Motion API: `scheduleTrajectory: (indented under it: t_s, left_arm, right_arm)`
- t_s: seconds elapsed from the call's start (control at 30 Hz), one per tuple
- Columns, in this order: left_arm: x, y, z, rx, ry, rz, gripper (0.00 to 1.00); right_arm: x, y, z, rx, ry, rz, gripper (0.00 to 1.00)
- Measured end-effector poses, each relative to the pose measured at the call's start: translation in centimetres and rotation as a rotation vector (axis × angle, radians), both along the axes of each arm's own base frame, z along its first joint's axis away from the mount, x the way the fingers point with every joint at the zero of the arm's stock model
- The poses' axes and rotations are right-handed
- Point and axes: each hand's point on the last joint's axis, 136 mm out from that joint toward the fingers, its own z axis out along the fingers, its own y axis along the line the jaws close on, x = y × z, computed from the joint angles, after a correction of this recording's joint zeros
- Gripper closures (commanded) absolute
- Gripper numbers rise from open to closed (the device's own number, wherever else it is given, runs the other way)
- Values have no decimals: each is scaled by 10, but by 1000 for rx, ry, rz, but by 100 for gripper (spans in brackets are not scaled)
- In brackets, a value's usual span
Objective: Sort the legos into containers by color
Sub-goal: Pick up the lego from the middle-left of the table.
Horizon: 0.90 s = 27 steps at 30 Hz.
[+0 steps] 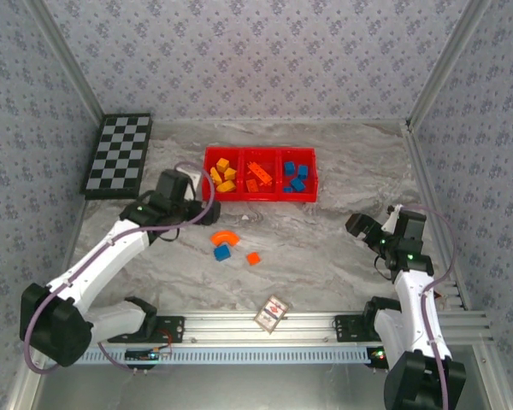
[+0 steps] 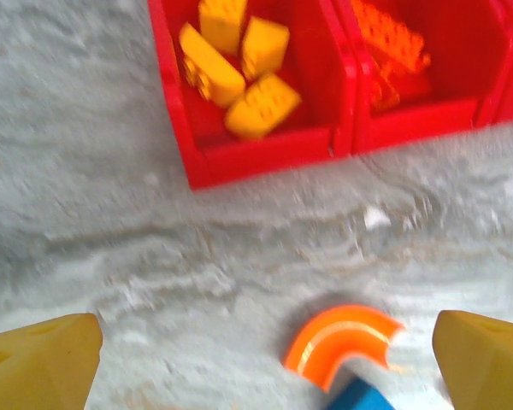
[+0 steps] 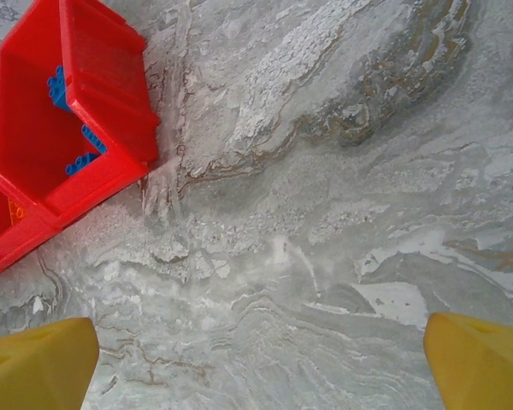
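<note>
Legos [image 1: 225,175] in red tray [image 1: 269,198] at far edge of table [image 1: 333,265]: yellow left compartment, red-orange middle, blue right. We see three loose mid-table: curved orange piece [image 1: 225,237], blue brick [image 1: 221,252], red-orange brick [image 1: 253,257]. Left gripper [image 1: 197,211] spread near curved orange piece; right gripper [image 1: 359,227] spread toward right edge.

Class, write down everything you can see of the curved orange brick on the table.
The curved orange brick is a plastic arch, a quarter-ring with a paler band along its rim. It lies flat on the marbled table, on the arms' side of the red tray, outside every compartment. A blue brick sits at its near side, close or touching, unclear which.
</note>
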Motion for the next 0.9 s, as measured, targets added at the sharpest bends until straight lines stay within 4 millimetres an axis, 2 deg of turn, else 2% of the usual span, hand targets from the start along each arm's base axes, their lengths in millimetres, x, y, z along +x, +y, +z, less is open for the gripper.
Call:
scheduleTrajectory:
  t_s: [0.17, 0.27, 0.4, 0.5, 0.67, 0.9]
  left_arm:
    - [-47, -16, -32, 113, 182, 55, 1]
    - [-66, -17, -54, 160, 259, 161, 0]
    - [-82, -30, -74, 181, 289, 240, 0]
    - [-85, -37, -88, 226, 295, 296, 0]
    - [-73, -41, -98, 295, 279, 461, 0]
    - [-72, -43, -113, 243, 291, 598, 6]
  right_arm:
    - [0, -3, -3, -1, 14, -13, 0]
    - [1, -4, -8, 1, 34, -16, 0]
    - [1, -4, -13, 5, 52, -16, 0]
    - [1, -4, -13, 6, 51, -16, 0]
    - [1, -4, -12, 6, 51, -17, 0]
    - [1, -4, -12, 7, 51, -17, 0]
